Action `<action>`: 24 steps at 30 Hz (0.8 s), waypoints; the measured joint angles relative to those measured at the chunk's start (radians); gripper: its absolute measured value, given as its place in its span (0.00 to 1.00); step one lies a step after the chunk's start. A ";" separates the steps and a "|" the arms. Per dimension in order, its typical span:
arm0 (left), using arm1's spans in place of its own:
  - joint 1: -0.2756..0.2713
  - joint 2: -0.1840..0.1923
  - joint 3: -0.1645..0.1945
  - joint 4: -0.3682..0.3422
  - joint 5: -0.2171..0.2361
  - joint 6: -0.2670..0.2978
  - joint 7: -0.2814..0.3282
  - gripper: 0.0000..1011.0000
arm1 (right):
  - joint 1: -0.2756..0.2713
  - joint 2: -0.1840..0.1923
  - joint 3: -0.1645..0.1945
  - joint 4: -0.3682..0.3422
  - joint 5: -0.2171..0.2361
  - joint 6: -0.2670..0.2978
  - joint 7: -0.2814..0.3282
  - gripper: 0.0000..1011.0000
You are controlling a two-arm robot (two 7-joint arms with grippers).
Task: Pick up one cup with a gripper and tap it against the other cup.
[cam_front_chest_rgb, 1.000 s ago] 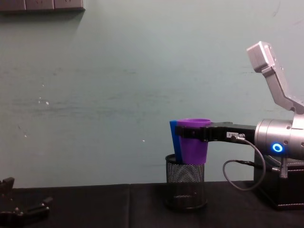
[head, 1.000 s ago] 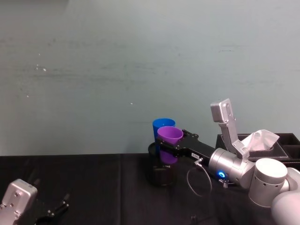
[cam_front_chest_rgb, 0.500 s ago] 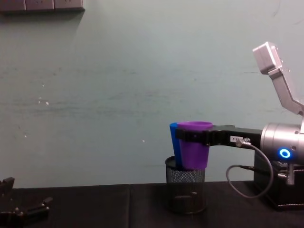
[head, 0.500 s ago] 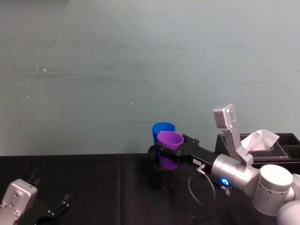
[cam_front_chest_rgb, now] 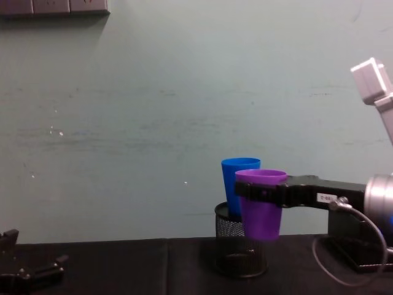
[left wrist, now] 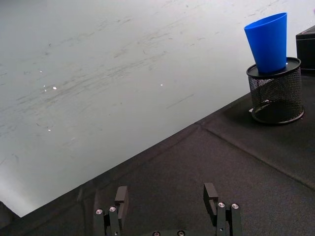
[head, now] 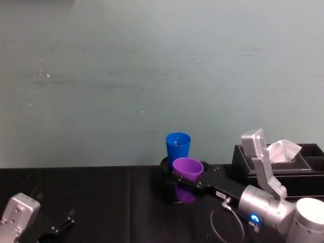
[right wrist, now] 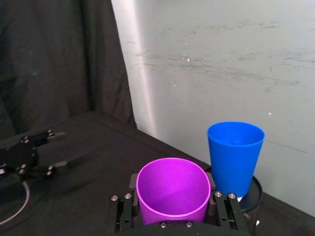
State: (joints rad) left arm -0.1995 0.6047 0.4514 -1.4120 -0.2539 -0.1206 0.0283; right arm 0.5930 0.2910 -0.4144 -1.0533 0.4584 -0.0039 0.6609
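Right hand (cam_front_chest_rgb: 261,192) clamped round purple cup (cam_front_chest_rgb: 260,215) just under its rim. Cup upright, off the worktop (head: 91,202), just robot-side of blue cup (right wrist: 235,152), not touching. Blue cup stands on black mesh holder (left wrist: 275,93) by the worktop's back edge. For the tap: level approach, wall to wall above holder rim, light, since blue cup looks loose and may tip. Tissue box (head: 276,157) at back right, off the path. Left hand (left wrist: 166,199) parked at near left corner, fingers apart

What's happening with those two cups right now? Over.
Right gripper shut on purple cup. Blue cup stands on mesh holder, just behind it. Left gripper open, parked low left.
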 joint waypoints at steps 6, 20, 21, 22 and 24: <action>0.000 0.000 0.000 0.000 0.000 0.000 0.000 0.99 | -0.066 0.045 0.001 -0.085 0.022 -0.002 0.002 0.74; 0.000 0.000 0.000 0.000 0.000 0.000 0.000 0.99 | -0.177 0.131 -0.025 -0.163 0.060 -0.073 0.058 0.74; 0.000 0.000 0.000 0.000 0.000 0.000 0.000 0.99 | -0.178 0.134 -0.029 -0.160 0.059 -0.079 0.061 0.74; 0.000 0.000 0.000 0.000 0.000 0.000 0.000 0.99 | -0.180 0.137 -0.034 -0.153 0.058 -0.092 0.064 0.74; 0.000 0.000 0.000 0.000 0.000 0.000 0.000 0.99 | -0.181 0.140 -0.041 -0.139 0.056 -0.110 0.071 0.74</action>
State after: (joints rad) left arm -0.1995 0.6047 0.4514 -1.4120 -0.2539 -0.1206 0.0283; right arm 0.4115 0.4309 -0.4559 -1.1921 0.5139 -0.1138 0.7323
